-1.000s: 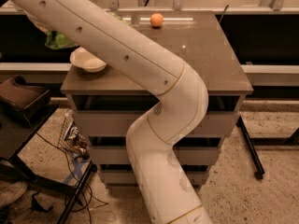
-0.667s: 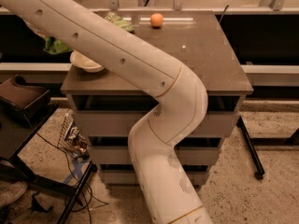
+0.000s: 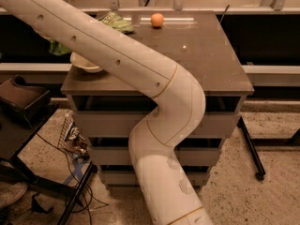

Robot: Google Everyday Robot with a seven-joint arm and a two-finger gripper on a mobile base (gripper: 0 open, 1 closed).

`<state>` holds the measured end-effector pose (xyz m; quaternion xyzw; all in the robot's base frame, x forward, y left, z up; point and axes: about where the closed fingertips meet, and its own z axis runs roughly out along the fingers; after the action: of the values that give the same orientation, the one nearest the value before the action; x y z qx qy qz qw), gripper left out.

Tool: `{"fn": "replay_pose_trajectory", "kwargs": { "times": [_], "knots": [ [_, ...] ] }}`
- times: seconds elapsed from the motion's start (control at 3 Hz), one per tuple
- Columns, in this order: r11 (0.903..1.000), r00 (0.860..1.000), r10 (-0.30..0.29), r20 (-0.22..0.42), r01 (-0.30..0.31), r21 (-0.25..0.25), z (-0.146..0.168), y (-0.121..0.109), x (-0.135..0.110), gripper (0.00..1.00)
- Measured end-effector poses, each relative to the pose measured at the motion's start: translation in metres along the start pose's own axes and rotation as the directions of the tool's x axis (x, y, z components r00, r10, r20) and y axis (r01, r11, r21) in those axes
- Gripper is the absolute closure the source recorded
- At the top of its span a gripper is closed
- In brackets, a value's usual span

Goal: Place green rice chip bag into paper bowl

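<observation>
- Gripper hidden behind the far end of the white arm [image 3: 117, 60], up at the left edge of the view; open or closed, impossible to tell.
- Just beneath that hidden end, a bright patch of the green rice chip bag [image 3: 58, 48] peeking out under the arm, most of it covered; held or lying free, impossible to tell.
- Right beside that patch, on its near-right side, the paper bowl [image 3: 86, 65], upright at the left edge of the table [image 3: 211, 64], its right part crossed by the arm.
- Visible green patch outside the bowl's rim, on the far-left side; touching the rim or not, unclear.
- Farther right of the hidden gripper, a mottled green bag [image 3: 117, 23], paler, flat on the far part of the tabletop, its left end behind the arm.
- Farther right again, a small orange ball [image 3: 157, 19] near the table's far edge, apart from the mottled bag.
- Arm slanting down from the upper left across the table's front, bent at an elbow before the shelves, then dropping to the bottom of the view.
- Low and left of the table, a dark stand [image 3: 21, 104] with loose cables [image 3: 70, 172] on the floor.
</observation>
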<state>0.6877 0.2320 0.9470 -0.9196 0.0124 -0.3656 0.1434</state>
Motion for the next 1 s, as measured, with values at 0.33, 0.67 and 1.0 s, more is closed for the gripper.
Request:
{"fn": "replay_pose_trajectory", "kwargs": {
  "times": [0.33,0.67,1.0],
  "knots": [
    [0.9948,0.999,-0.023,0.040,0.027,-0.099,0.033,0.036,-0.012,1.00],
    [0.9875,0.998,-0.024,0.060,0.033,-0.154,0.044,0.063,-0.019,1.00],
    [0.9912,0.999,-0.024,0.049,0.030,-0.129,0.049,0.057,-0.017,0.75]
  ]
}}
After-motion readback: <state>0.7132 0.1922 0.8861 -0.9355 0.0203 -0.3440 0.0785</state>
